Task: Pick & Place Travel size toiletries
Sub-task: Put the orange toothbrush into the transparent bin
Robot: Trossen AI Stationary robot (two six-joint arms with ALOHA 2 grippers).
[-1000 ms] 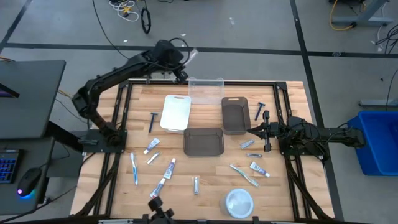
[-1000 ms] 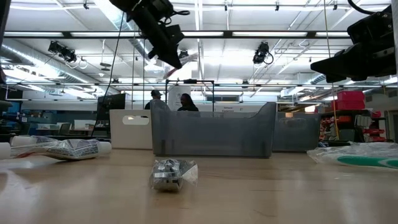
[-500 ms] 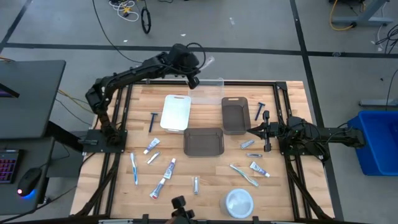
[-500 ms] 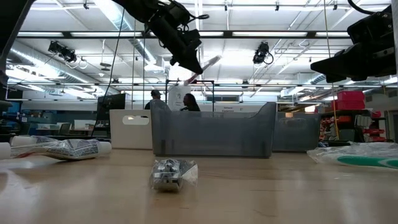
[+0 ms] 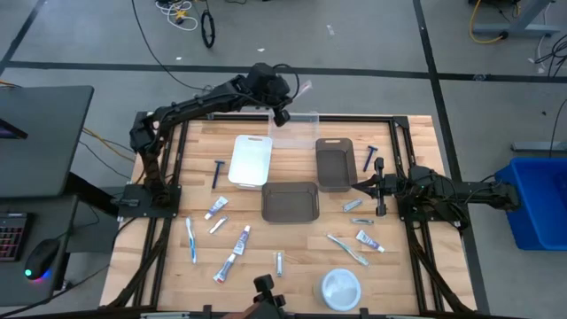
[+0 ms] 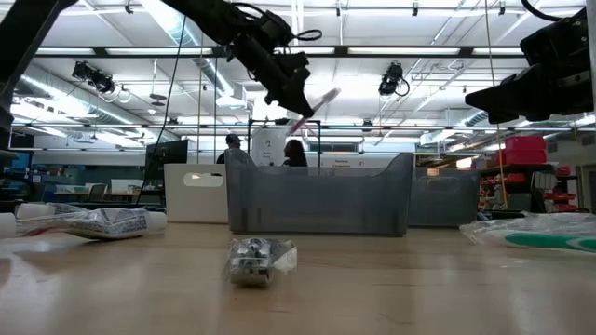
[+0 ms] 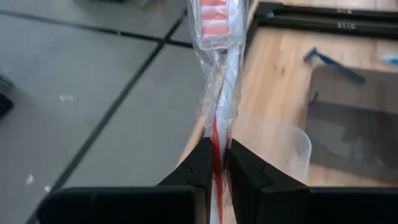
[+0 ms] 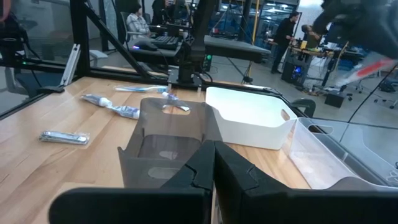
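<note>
A pink toothbrush in a clear wrapper (image 5: 303, 89) is held in the air by my left gripper (image 5: 283, 112), shut on it over the clear bin's (image 5: 293, 129) far left corner at the table's far edge. In the low view the toothbrush (image 6: 315, 102) slants up past the gripper (image 6: 291, 96). Other travel size toiletries lie flat on the wood: toothpaste tubes (image 5: 241, 240), a blue toothbrush (image 5: 191, 239) and a blue razor (image 5: 218, 171). My right gripper (image 5: 358, 186) waits shut, well above the table's right, holding nothing. My left gripper pinches the toothbrush's red handle (image 7: 216, 144), wrapper and all, between its two fingers (image 7: 200, 163). The fingers slant downward from the table's left and lie across the toothbrush. The brush head (image 7: 214, 18) sticks out to one side of the fingertips, and the toothbrush is lifted clear of table and bin.
A white bin (image 5: 251, 159) and two dark grey bins (image 5: 290, 201) (image 5: 335, 163) stand mid-table. A round white dish (image 5: 340, 288) sits near the front edge, a blue razor (image 5: 369, 158) at the right. People show in the room behind (image 6: 294, 154).
My left gripper has carried the toothbrush toward the table's right along the far edge and a little down, ending over the clear bin's corner. It has rolled somewhat, and the toothbrush stays clamped in it.
</note>
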